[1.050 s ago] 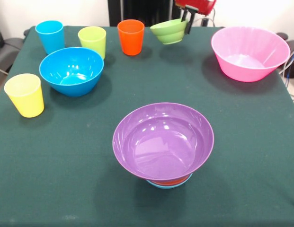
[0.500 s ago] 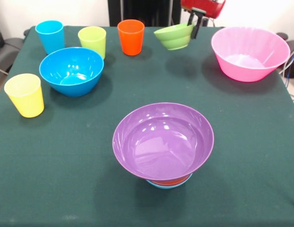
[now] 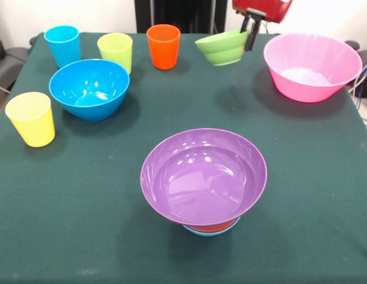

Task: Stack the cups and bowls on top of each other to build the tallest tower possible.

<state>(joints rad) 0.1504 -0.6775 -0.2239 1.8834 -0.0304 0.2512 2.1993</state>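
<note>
Your hand (image 3: 249, 32) is clamped on the right rim of the green bowl (image 3: 221, 47), which hangs tilted above the far worktop (image 3: 83, 207), left of the pink bowl (image 3: 312, 66). Near you, the tower (image 3: 204, 177) shows the purple bowl topmost over orange and light-blue rims.

One raised view across the green table (image 3: 325, 177) — angled down, covering nearly all of it.

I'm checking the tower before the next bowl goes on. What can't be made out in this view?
- Front view: the purple bowl hides most of the orange and light-blue bowls under it.
- Front view: the top edge cuts off the arm above the claw.
- The green bowl covers the claw's left fingertip.
</note>
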